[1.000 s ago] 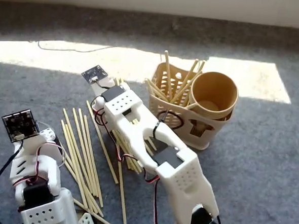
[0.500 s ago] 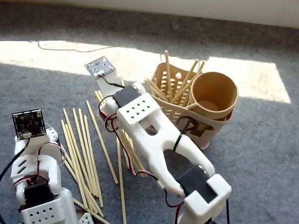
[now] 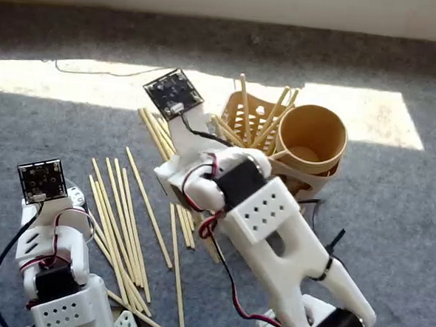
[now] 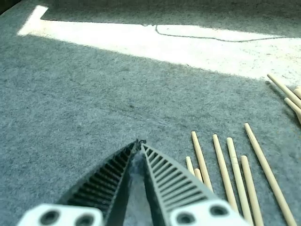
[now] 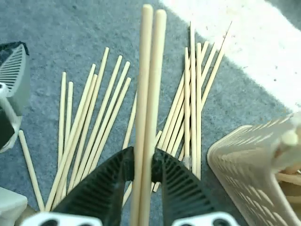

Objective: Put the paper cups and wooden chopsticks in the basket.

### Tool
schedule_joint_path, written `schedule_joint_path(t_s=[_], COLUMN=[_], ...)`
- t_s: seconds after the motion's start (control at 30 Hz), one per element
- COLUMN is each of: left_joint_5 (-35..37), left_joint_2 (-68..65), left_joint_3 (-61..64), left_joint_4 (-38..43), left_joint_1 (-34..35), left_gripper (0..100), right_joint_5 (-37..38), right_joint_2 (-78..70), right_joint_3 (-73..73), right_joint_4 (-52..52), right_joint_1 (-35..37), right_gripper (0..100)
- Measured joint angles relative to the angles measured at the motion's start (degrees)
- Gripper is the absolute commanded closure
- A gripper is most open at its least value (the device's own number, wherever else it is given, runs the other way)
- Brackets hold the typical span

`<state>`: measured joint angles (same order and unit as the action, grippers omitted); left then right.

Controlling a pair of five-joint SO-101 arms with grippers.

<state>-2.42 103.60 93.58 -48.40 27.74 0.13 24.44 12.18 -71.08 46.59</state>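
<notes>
Right gripper (image 5: 142, 156): black ribbed jaws clenched on a pair of pale round wooden chopsticks (image 5: 148, 80). The grip sits near the middle of the pair, and their length runs out on both sides of the fingers. From the wrist camera the pair overlies the loose sticks below, so I judge it is lifted off the floor.

Left gripper (image 4: 139, 143): jaws pressed together at the tips with nothing between them, hanging over bare grey carpet (image 4: 80, 94).

Outward from the held pair:
- The loose wooden chopsticks (image 3: 127, 202) lie fanned on the carpet between the two arms, a dozen or more, roughly parallel.
- The cream plastic lattice basket (image 3: 294, 192) stands just beside the right arm's wrist, away from the left arm. It already carries a tan paper cup (image 3: 312, 136) and a leaning sheaf of chopsticks (image 3: 245, 109).

Key relation — seen from above, the held pair (image 3: 152, 127) points away from the robot and slants off from the basket, long axis close to level. The basket mouth is sideways from the fingers, not ahead of them. I judge the coming move needs a swing toward the basket and a tilt to bring the free ends over the rim — otherwise the sticks will strike the lattice wall.

The right arm is clearly the nearer one; the left arm (image 3: 49, 257) is well apart from the basket.
</notes>
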Motion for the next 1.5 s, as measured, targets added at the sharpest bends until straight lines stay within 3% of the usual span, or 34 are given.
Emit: schedule_joint_path(t_s=[0.23,0.4,0.83,1.17,1.5], left_joint_5=[0.00,0.00,0.00,-0.35,-0.44], left_joint_2=[0.00,0.00,0.00,0.00,0.00], left_joint_3=[0.00,0.00,0.18,0.18,0.18], left_joint_4=[0.00,0.00,0.00,0.00,0.00], left_joint_1=[0.00,0.00,0.00,0.00,-0.62], left_gripper=[98,98,98,98,98], right_joint_5=[-3.08,-6.77,-7.21,-7.21,-7.21], right_joint_2=[15.38,24.44,48.00,56.35,55.74], right_joint_3=[5.45,12.04,26.20,39.03,51.96], right_joint_4=[2.37,10.64,34.46,61.71,83.08], right_joint_1=[0.00,0.00,-0.44,-17.85,-25.93], right_gripper=[99.5,99.5,99.5,99.5,99.5])
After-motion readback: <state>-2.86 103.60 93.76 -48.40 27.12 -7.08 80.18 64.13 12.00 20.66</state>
